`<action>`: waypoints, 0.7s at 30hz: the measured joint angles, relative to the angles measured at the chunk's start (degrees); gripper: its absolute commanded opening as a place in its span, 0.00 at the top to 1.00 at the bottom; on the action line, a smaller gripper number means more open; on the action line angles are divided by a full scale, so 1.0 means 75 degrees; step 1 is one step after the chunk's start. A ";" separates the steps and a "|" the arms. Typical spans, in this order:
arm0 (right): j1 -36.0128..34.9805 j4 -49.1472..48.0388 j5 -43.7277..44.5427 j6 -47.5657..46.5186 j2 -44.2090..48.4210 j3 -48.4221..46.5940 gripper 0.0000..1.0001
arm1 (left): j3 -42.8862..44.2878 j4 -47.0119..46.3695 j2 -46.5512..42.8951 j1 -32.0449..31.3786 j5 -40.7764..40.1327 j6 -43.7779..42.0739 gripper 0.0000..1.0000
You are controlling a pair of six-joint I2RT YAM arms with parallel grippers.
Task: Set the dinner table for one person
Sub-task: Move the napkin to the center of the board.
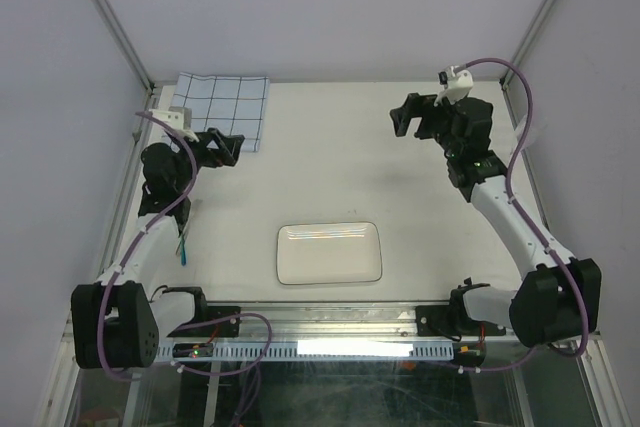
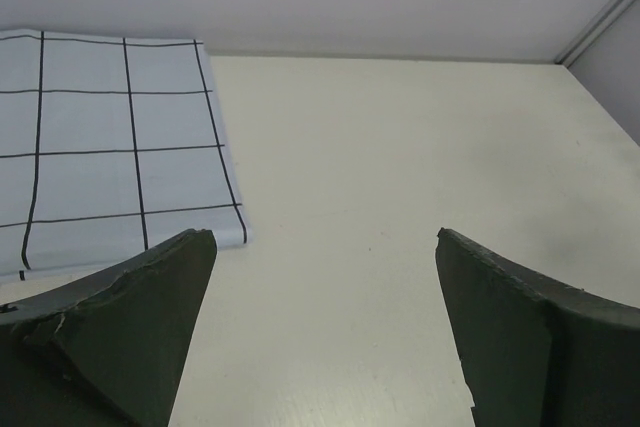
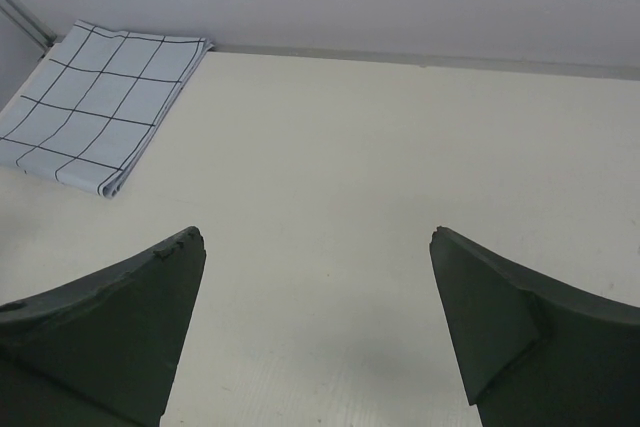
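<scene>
progress: early, as i judge it; one plate is laid, nothing is held, and no fork, knife or glass shows clearly.
plate [image 1: 328, 252]: white, oblong, flat on the desk [image 1: 330, 157] just beyond the near rail [image 1: 330, 319], about centred left to right; its long side runs left to right, along that rail.
sliver [image 1: 183, 244]: thin, greenish, beside the left arm [image 1: 150, 237] near the desk's left edge; too small to tell what it is.
desk: cream-white, it fills the work area from the near rail to the back wall [image 1: 330, 17], with rails down both sides; it lies flat and square to the walls; its long axis looks left to right, though the slanted view leaves that unsure.
left jaws: wide open and empty, above the desk just at the near right corner of the cloth [image 1: 225, 107], pointing toward the back wall.
right jaws: wide open and empty, over bare desk at the far right, well apart from the plate, turned toward the cloth's side.
cloth: pale blue with a dark grid, folded, flat in the far left corner close to the back wall, well apart from the plate.
left to do: likely bringing the cloth to the plate, plus any cutlery; none can be made out for sure.
</scene>
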State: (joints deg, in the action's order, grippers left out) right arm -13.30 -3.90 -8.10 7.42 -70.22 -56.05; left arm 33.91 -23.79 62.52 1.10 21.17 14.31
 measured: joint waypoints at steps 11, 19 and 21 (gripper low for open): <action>-0.0029 0.0353 0.0093 -0.0210 -0.0364 -0.0125 0.01 | 0.0469 0.0673 0.1425 -0.0055 -0.0396 -0.0388 0.01; -0.0070 0.0565 0.0335 -0.0396 -0.0761 -0.0172 0.01 | 0.1510 0.0726 0.3127 -0.0236 -0.0659 -0.0446 0.18; -0.0070 0.0568 0.0370 -0.0428 -0.0889 -0.0172 0.00 | 0.1737 0.0714 0.3477 -0.0315 -0.0711 -0.0455 0.20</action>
State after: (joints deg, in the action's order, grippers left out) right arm -13.82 0.36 -5.32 4.21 -76.88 -57.34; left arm 46.94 -18.44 88.60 -1.26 15.84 10.90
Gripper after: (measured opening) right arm 0.993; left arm 0.852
